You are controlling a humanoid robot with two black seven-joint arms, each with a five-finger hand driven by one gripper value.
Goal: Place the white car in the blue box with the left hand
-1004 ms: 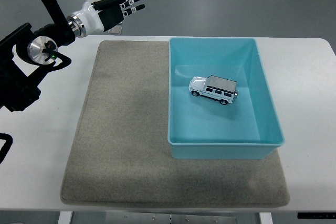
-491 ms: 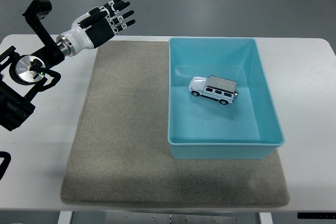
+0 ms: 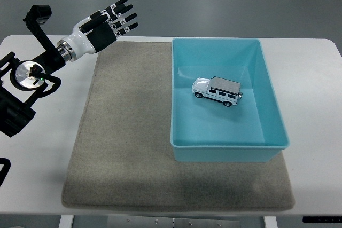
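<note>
Since the white car (image 3: 217, 90) is sitting on the floor of the blue box (image 3: 270, 110), a bit toward the box's far side and roughly centred between its side walls, it's clearly inside and not touching any wall. It's on its wheels, nose pointing toward the box's left wall, body angled slightly. The box itself sits on the right half of a grey-beige mat (image 3: 128, 132), with its right wall lined up near the mat's right edge and its far wall close to the mat's far edge. That mat covers most of the middle of the white table (image 3: 315, 180).

Over at the table's far left corner, the left hand (image 3: 104, 25) hangs in the air above the mat's far left corner, well apart from the box. Its fingers (image 3: 120, 12) are spread out and straight, gripping nothing at all. The black arm behind it runs back toward the table's left edge.
</note>
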